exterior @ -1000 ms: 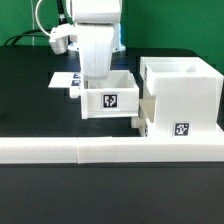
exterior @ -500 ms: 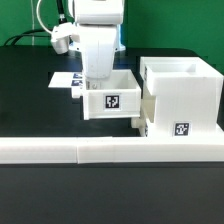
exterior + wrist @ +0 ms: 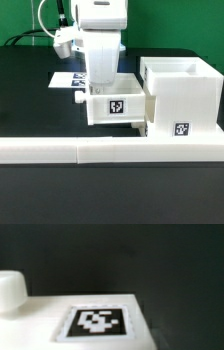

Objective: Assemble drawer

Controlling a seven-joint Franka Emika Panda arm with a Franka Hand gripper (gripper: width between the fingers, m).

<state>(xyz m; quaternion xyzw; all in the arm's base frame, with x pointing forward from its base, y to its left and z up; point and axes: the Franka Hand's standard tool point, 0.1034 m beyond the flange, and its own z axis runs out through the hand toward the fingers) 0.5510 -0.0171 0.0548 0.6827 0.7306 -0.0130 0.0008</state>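
Tray of white plastic (image 3: 118, 106), open-topped and bearing a black-and-white square tag on its front face, is held by the gripper above the black worktop (image 3: 30, 100) in the exterior view, its side at three o'clock touching or just short of the big white cube-like housing (image 3: 180, 95). The housing stands at three o'clock of the tray, taller than it, with its own black-and-white tag low on the front. A second small white part shows low in the gap between tray and housing, too hidden to identify.

The white robot arm comes straight down from twelve o'clock and its tool (image 3: 101, 84) reaches into the tray's back portion, at the wall on the nine o'clock side. The fingertips are hidden behind the arm's body and the tray wall, so I cannot tell how far apart they are, but they most likely grip the tray's wall.

Behind the tray, at ten o'clock, the thin flat white marker board (image 3: 62, 79) lies on the worktop, partly covered by the arm. A long low white rail (image 3: 70, 150) runs across the front at six o'clock.

The wrist view is blurred: a white surface carrying a black-and-white tag (image 3: 97, 321) against the dark worktop, and a rounded white shape (image 3: 10, 290) at the edge.
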